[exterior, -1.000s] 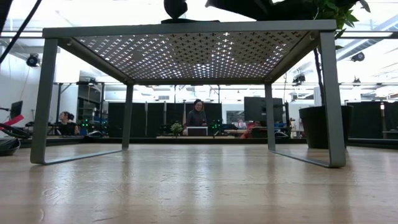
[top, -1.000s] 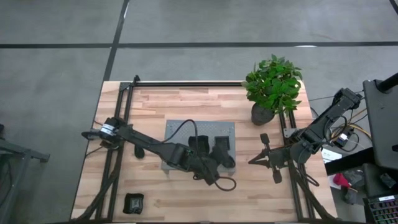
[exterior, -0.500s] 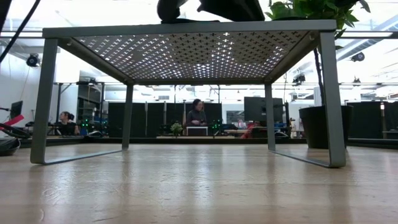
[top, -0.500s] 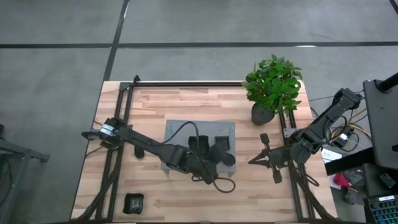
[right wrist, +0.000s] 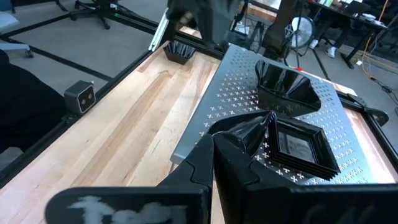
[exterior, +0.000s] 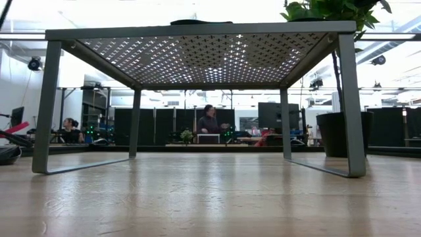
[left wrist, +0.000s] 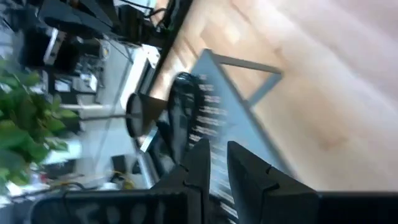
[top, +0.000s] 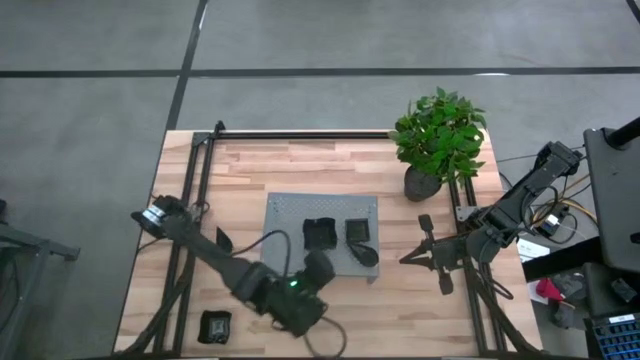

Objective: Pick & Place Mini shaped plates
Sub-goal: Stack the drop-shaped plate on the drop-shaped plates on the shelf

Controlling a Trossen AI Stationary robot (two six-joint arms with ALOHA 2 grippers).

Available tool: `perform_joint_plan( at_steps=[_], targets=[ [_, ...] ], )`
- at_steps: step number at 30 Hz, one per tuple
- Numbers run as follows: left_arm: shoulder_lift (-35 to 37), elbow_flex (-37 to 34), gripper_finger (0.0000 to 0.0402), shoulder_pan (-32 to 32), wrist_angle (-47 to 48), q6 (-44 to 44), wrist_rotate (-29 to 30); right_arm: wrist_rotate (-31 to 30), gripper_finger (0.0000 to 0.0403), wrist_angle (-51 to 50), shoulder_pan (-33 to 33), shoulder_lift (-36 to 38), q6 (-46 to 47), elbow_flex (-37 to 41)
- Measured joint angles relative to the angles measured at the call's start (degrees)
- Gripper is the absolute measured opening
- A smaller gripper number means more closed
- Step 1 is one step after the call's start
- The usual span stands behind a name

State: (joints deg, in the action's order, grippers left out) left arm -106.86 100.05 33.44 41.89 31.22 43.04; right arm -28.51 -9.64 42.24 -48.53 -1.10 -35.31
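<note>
mini shaped plates (top: 340, 238) sit stacked on the tray (top: 290, 210); left tool (top: 318, 270), clenched empty, has pulled back toward the table's (top: 300, 160) front.

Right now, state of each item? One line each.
Plate stack: on grey tray, free.
Square plates: stacked on grey tray.
Lone plate: on table, front-left.
Left claw: nearly shut, empty.
Right claw: parked beside tray.

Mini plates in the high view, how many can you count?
3: a wavy plate and a square plate side by side on the grey tray, a third plate on the table at lower left. Stacked ones may be hidden.
</note>
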Motion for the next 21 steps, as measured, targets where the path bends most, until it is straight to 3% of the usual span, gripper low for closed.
perform_joint_plan(
  at_steps=[12, 21],
  targets=[
    [2.5, 0.1, 0.0053, 10.1, 22.7, -30.9, 3.5, 0.0, 0.0008, -0.1, 0.0, 0.0, 0.0, 0.0],
    [3.1, 0.1, 0.0053, 15.2, 45.2, -55.4, 0.7, 0.0, 0.0008, -0.1, 0.0, 0.0, 0.0, 0.0]
  ],
)
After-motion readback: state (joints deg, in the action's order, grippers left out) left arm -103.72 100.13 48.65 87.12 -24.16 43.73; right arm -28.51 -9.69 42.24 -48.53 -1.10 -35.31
